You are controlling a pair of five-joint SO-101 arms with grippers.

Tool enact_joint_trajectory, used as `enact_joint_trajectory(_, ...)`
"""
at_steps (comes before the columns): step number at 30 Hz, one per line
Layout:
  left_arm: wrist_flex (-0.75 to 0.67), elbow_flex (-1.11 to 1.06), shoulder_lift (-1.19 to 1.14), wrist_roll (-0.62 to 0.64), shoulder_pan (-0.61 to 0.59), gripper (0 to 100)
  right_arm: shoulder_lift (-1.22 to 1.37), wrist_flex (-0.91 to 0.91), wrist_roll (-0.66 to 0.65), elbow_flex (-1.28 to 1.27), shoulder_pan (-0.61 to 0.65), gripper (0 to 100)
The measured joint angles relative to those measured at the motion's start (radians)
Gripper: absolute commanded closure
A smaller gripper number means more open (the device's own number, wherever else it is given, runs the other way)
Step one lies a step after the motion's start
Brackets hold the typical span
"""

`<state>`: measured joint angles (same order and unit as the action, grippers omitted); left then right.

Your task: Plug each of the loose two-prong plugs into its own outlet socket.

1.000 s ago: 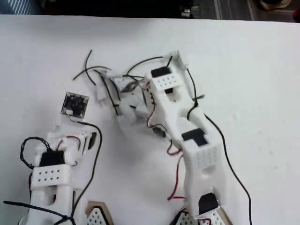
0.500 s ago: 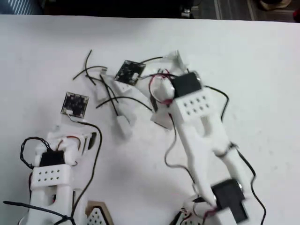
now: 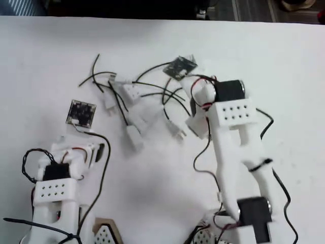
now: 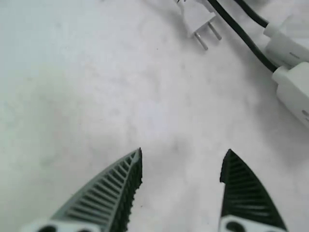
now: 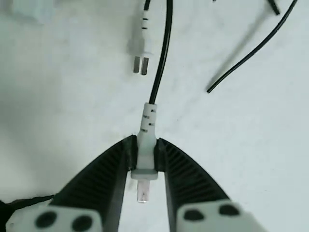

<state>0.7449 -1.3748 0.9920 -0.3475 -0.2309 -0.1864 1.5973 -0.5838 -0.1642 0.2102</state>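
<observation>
On the white table [image 3: 284, 61], right claw [image 5: 146, 143] clamps a plug [image 5: 147, 121], left claw [image 4: 183, 153] wide

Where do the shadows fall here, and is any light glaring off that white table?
High view: the table looks evenly lit, no hot spot, only faint shade beside the right arm. Left wrist view: the loose plug casts barely any shadow. Right wrist view: a soft shadow lies beside the far plug.

White table [image 3: 40, 46]: plugs [image 3: 177, 131], outlet sockets [image 3: 134, 137], black cords [image 3: 95, 76].
</observation>
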Motion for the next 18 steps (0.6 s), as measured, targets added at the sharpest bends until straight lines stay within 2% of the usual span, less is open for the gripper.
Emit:
enact_joint_trajectory(8,0.000,0.000,0.000,0.000,0.000,73,0.232,-0.157,0.043,-0.140,-0.006,98.1)
enact_joint_trajectory(18,0.000,0.000,0.000,0.000,0.000,73,0.577,-0.129,0.017,-0.041,0.003,97.8)
